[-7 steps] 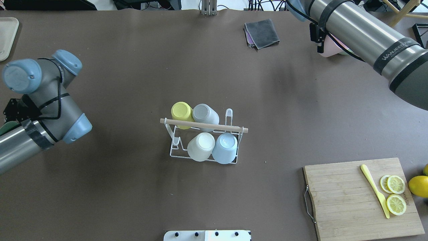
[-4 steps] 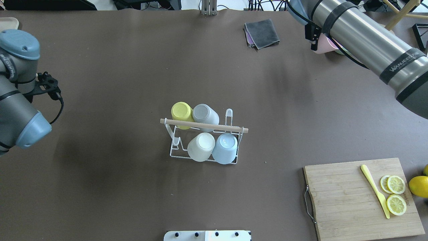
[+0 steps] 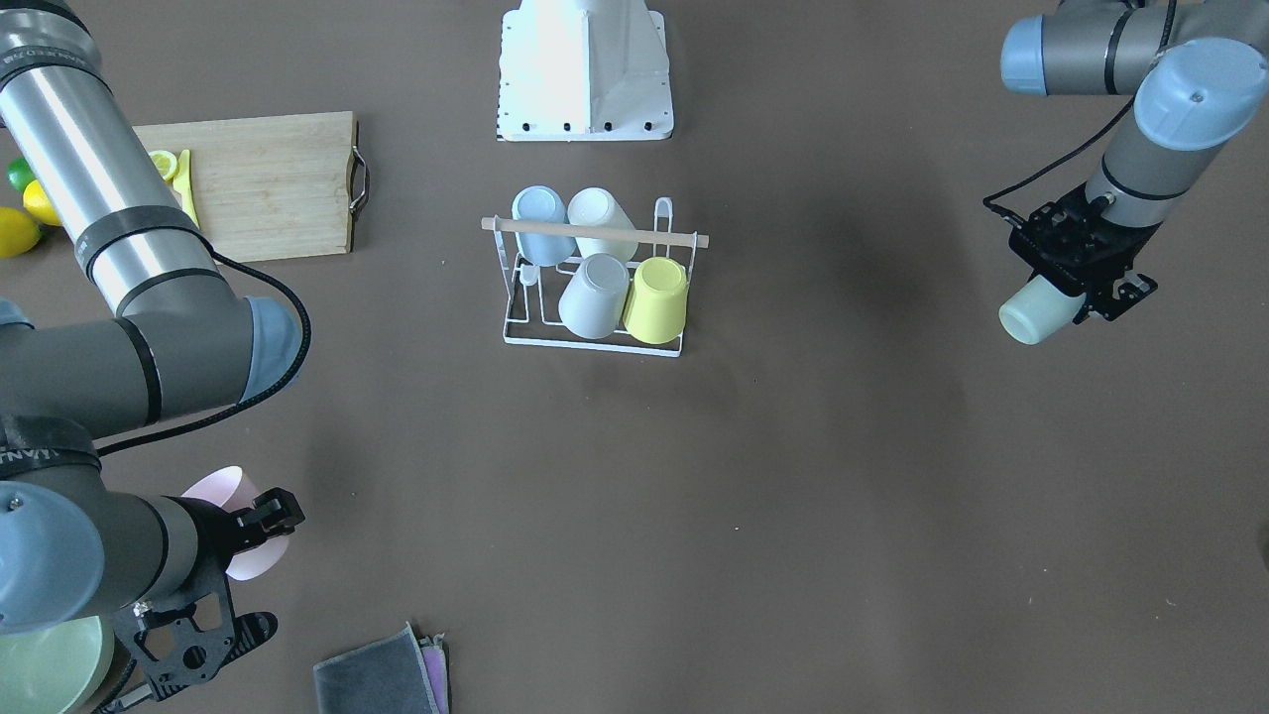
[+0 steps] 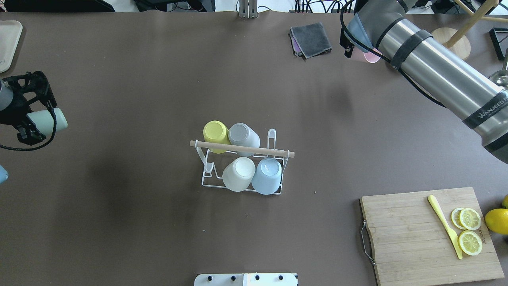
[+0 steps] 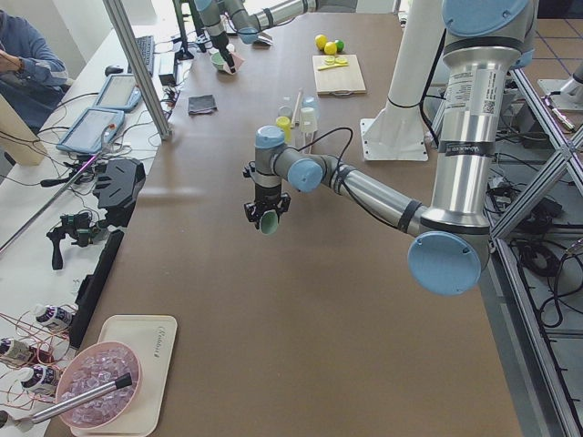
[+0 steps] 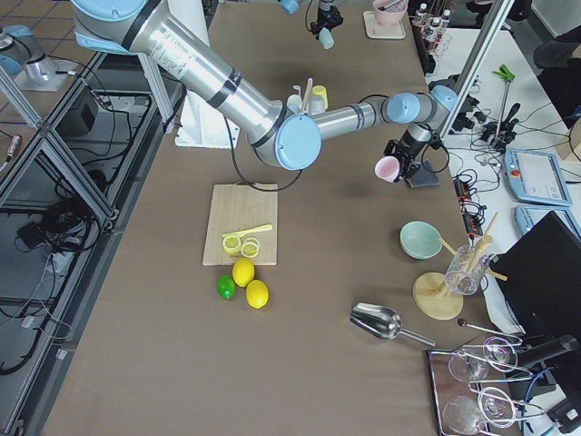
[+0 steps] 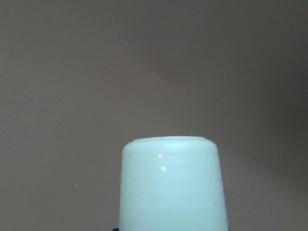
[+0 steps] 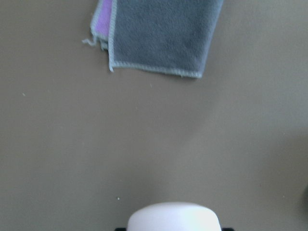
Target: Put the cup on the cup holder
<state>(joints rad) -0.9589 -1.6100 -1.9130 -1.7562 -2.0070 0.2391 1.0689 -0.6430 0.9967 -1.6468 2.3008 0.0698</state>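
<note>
The white wire cup holder (image 4: pixel 207 175) with a wooden rod handle (image 4: pixel 278 152) stands mid-table and carries several upside-down cups: yellow (image 4: pixel 214 132), grey (image 4: pixel 242 135), white (image 4: pixel 239 173), light blue (image 4: pixel 267 175). It also shows in the front view (image 3: pixel 516 327). My left gripper (image 4: pixel 36 117) is shut on a mint cup (image 4: pixel 47 121), held sideways above the table's far left; the cup shows in the left wrist view (image 7: pixel 171 183) and the front view (image 3: pixel 1033 312). My right gripper (image 3: pixel 260 528) is shut on a pink cup (image 3: pixel 220 491) above the far right; the cup shows overhead (image 4: pixel 372 57).
A folded grey cloth (image 4: pixel 311 39) lies at the far edge near the right gripper. A wooden cutting board (image 4: pixel 412 234) with lemon slices and a yellow knife (image 4: pixel 444 226) sits near right, lemons (image 4: pixel 497 221) beside it. A green bowl (image 6: pixel 420 239) and a tray (image 4: pixel 8 43) lie at the table's ends.
The left arm has swung back and its gripper, holding the mint cup, has come into view at the left edge. The right arm has moved left with the pink cup.
</note>
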